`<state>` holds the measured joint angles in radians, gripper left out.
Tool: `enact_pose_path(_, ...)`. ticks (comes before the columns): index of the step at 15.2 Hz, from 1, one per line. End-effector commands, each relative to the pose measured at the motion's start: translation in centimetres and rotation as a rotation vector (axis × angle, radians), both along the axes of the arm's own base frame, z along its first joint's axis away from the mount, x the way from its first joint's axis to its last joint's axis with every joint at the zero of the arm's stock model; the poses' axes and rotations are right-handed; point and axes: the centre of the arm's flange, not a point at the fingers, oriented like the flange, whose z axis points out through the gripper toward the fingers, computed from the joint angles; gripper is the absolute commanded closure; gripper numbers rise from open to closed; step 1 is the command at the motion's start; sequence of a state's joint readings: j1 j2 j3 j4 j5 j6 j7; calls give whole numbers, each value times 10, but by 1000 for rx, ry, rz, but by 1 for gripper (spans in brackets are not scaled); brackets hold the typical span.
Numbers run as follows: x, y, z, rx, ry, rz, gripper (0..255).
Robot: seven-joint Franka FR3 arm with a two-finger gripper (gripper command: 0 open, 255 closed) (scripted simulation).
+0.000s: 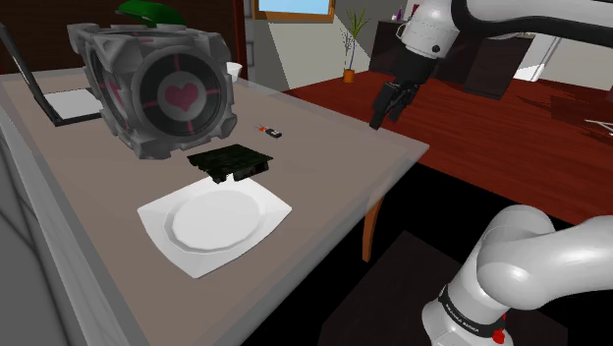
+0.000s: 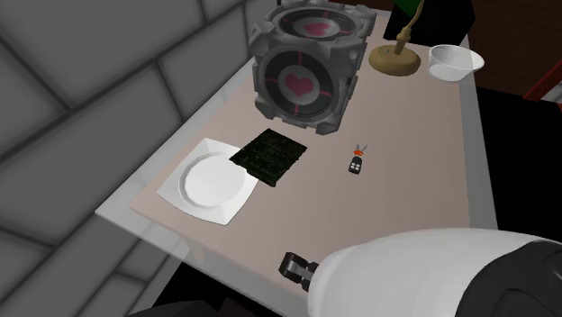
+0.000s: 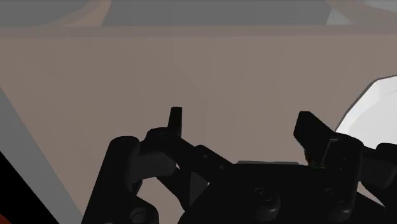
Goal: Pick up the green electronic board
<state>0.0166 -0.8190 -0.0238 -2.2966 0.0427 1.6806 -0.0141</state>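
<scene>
The green electronic board (image 1: 229, 162) lies flat on the beige table, one corner resting on the rim of a white square plate (image 1: 214, 221). In the second exterior view the board (image 2: 268, 155) sits between the plate (image 2: 209, 185) and a grey cube. My black gripper (image 1: 379, 118) hangs in the air over the table's edge at the shoulder view's right, well away from the board. In the wrist view the gripper (image 3: 243, 126) is open; its fingers (image 3: 175, 121) stand apart over bare tabletop with nothing between them.
A big grey cube with pink hearts (image 1: 162, 88) stands just behind the board. A small black key fob (image 1: 272, 131) lies between board and gripper. A laptop (image 1: 59, 98), a lamp base (image 2: 396, 58) and a white bowl (image 2: 453, 61) sit farther back.
</scene>
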Motion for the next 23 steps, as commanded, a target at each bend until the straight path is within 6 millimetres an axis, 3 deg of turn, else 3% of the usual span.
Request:
enact_pose_path(1, 0, 0, 0, 0, 0, 0, 0)
enact_pose_path(11, 101, 20, -72, 484, 161, -78, 0)
enact_pose_path(22, 202, 73, -150, 1017, 338, -165, 0)
enact_pose_path(23, 204, 75, -152, 1027, 342, -166, 0)
